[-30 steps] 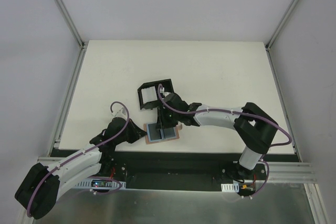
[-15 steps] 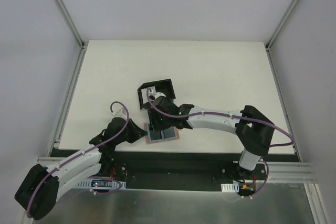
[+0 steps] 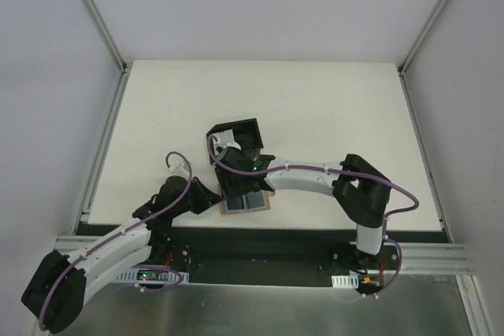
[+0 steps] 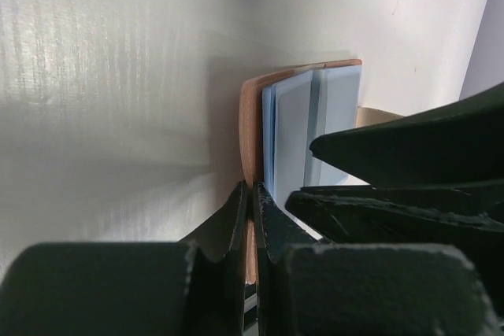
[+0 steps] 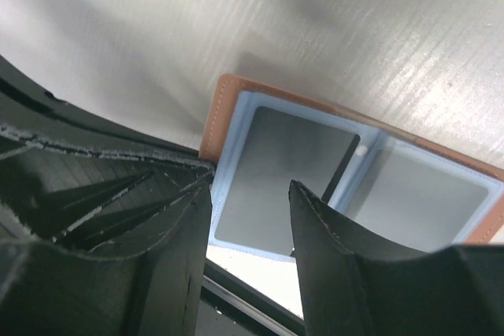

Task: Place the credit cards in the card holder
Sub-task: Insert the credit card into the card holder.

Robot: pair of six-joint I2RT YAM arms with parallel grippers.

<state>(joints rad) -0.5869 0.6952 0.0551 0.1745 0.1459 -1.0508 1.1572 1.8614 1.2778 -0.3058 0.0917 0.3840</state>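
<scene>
The card holder (image 3: 264, 202) lies open near the table's front edge, tan leather with light blue inner pockets (image 5: 236, 127). My left gripper (image 3: 211, 198) is shut on its left leather edge (image 4: 249, 116), the jaws pinching the leather at the left gripper (image 4: 252, 189). My right gripper (image 3: 236, 185) hovers open just above the holder's left half, nothing between its fingers at the right gripper (image 5: 250, 188). A flat grey panel, seemingly one of the credit cards (image 5: 291, 167), sits in the left pocket. Another grey panel (image 5: 425, 194) shows in the right pocket.
A black open-sided box (image 3: 236, 135) stands just behind the holder, partly covered by the right arm. The table's front edge and black rail (image 3: 260, 241) run right below the holder. White tabletop (image 3: 331, 108) stretches behind and to the right.
The right gripper has shifted slightly above the holder, and its jaws have opened wider. The left gripper has stayed shut on the leather edge.
</scene>
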